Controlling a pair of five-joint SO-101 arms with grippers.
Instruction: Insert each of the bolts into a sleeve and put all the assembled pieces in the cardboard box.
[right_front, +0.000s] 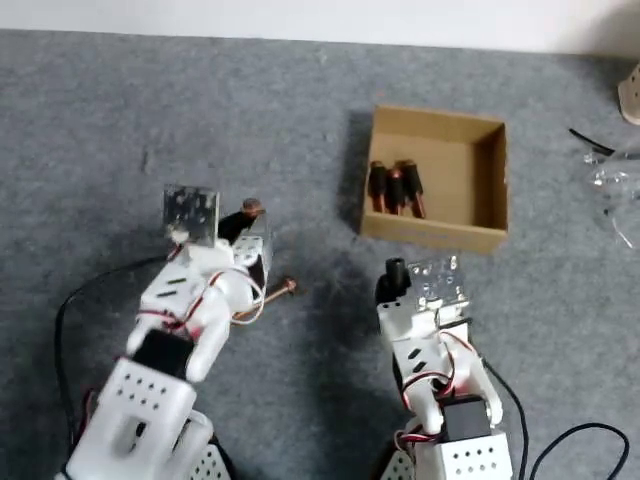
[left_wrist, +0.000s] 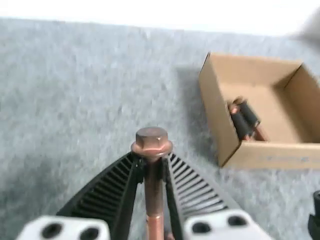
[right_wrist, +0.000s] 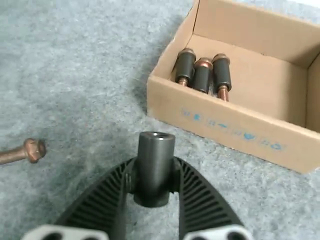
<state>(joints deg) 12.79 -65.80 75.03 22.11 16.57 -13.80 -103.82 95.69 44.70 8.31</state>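
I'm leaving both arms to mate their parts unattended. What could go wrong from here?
The bolt in the left gripper is pinched by its shank, so it may tilt if it meets the sleeve off-centre.
A hard push could slide the sleeve back in the right gripper.
The loose bolt on the carpet lies close to the left gripper and could get knocked away.

Jaws clamp a sleeve (right_wrist: 156, 167); three assembled pieces (right_wrist: 202, 75) in cardboard box (right_wrist: 225, 132)

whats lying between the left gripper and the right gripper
One loose bolt on the carpet, lying between the left gripper and the right gripper; the high view shows it.
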